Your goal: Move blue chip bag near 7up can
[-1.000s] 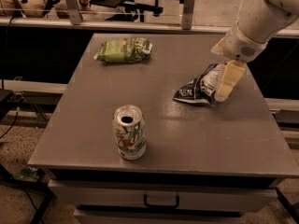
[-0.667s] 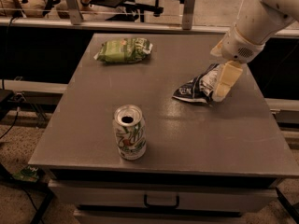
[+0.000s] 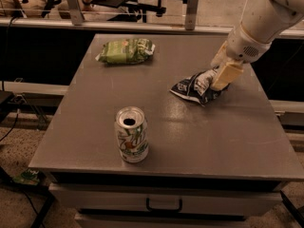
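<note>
Here, in the camera view, the tool (image 3: 222, 77) pinches the right end of the blue chip bag (image 3: 194, 88) on the counter (image 3: 228, 141). Both have edged slightly left since a second ago, suggesting the move has begun. The 7up can (image 3: 131, 136) stands well apart, front-left.

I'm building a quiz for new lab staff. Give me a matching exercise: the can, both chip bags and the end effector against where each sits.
1 7up can
2 green chip bag
3 blue chip bag
4 end effector

A far left of the table
B right of middle, crumpled
C front left, upright
D at the blue chip bag's right end

Pairs: 1-C, 2-A, 3-B, 4-D
</note>
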Robot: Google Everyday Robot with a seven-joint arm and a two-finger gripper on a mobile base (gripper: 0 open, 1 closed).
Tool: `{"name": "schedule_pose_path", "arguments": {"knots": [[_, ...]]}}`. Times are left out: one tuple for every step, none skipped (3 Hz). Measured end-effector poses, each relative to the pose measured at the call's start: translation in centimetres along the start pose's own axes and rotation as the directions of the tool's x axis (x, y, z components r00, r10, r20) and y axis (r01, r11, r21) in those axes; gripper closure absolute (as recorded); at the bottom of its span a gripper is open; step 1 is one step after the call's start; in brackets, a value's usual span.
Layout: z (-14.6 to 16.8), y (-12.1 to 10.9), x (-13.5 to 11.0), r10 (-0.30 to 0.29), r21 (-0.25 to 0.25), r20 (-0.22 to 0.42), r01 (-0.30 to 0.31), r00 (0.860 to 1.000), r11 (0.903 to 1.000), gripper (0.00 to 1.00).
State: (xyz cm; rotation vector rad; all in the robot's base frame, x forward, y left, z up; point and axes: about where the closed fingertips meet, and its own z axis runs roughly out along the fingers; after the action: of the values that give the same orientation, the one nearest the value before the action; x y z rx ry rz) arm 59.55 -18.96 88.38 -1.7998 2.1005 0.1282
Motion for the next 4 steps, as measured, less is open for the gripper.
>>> {"name": "schedule_pose_path", "arguments": {"knots": [[-0.9, 1.2, -1.0, -0.034, -0.008, 0.031, 0.034, 0.999, 0.9994, 0.84], [-1.6, 2.3, -1.6, -0.061, -0.018, 0.065, 0.062, 0.996, 0.9979, 1.0], [-2.4, 5.6, -4.0, -0.124, -0.035, 0.143, 0.13, 0.982, 0.9909, 1.0], [-2.8, 7.9, -6.0, -0.172, -0.043, 0.198, 0.184, 0.965, 0.982, 1.0]]}}
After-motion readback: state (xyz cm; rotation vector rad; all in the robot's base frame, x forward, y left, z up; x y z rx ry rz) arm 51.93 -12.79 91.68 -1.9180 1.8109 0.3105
